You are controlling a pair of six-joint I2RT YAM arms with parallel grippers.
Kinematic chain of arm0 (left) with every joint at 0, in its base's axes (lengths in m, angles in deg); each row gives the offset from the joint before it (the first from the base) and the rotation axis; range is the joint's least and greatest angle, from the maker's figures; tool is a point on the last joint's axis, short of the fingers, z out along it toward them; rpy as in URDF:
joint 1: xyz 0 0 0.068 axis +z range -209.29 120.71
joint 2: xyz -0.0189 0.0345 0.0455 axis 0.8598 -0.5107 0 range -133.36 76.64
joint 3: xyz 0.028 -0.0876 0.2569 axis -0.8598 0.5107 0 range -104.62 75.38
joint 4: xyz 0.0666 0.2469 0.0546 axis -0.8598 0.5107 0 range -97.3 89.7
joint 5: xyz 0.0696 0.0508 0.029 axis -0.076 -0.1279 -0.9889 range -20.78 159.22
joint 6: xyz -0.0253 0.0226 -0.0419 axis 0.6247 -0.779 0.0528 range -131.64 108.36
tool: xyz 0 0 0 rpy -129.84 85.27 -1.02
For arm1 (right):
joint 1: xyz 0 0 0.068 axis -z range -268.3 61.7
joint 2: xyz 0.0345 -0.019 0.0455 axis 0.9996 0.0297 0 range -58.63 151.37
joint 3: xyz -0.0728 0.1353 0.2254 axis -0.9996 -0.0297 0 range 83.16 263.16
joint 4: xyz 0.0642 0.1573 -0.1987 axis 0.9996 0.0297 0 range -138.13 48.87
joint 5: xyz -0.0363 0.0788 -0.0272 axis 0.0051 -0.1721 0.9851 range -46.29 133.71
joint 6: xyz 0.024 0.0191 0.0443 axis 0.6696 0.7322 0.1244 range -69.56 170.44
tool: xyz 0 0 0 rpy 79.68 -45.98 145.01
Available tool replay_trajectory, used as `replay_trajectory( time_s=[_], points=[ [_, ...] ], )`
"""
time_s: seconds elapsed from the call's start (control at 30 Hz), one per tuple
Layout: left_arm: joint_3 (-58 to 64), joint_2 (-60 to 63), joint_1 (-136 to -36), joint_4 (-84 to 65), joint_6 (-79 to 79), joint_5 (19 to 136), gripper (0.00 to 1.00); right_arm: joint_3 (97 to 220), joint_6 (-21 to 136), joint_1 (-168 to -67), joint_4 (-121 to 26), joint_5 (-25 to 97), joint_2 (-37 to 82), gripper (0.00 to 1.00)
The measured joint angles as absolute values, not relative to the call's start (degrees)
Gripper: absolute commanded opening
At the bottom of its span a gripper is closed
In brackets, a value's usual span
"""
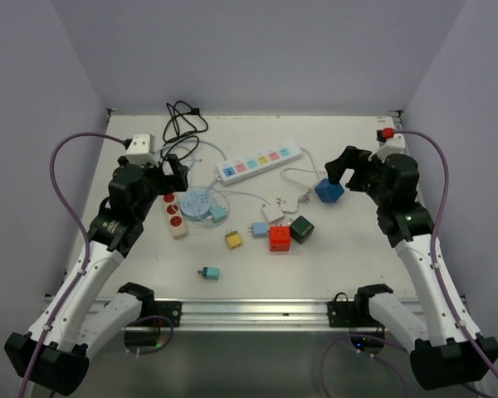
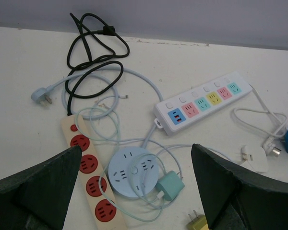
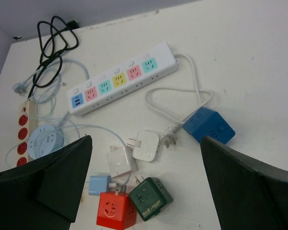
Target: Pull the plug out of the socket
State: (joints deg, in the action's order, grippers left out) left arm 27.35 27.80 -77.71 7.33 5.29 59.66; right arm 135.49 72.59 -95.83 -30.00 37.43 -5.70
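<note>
Where it touches socket (image 2: 132,172), plug (image 2: 171,185) lies diagonally.

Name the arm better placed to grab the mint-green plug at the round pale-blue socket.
Left. The left gripper hangs beside the mint-green plug and round pale-blue socket; the right gripper sits far across.

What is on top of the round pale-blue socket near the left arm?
A thin pale cable loops across the round socket; a mint plug touches its rim. Its face outlets look unoccupied. The plug's prongs are visible.
</note>
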Motion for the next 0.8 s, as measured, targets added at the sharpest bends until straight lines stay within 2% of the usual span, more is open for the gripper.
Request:
replay_trajectory(
  time_s=[0.27, 0.8],
  points=[
    [27.5, 29.4, -77.7, 7.3, 5.3, 54.7, 1.00, 140.7, 67.0, -99.9, -19.9, 47.5, -6.2, 0.99],
    [28.1, 28.0, -77.7, 7.4, 5.2, 48.7, 0.99, 138.8, 73.7, -100.2, -13.0, 60.6, -5.3, 0.99]
  ],
)
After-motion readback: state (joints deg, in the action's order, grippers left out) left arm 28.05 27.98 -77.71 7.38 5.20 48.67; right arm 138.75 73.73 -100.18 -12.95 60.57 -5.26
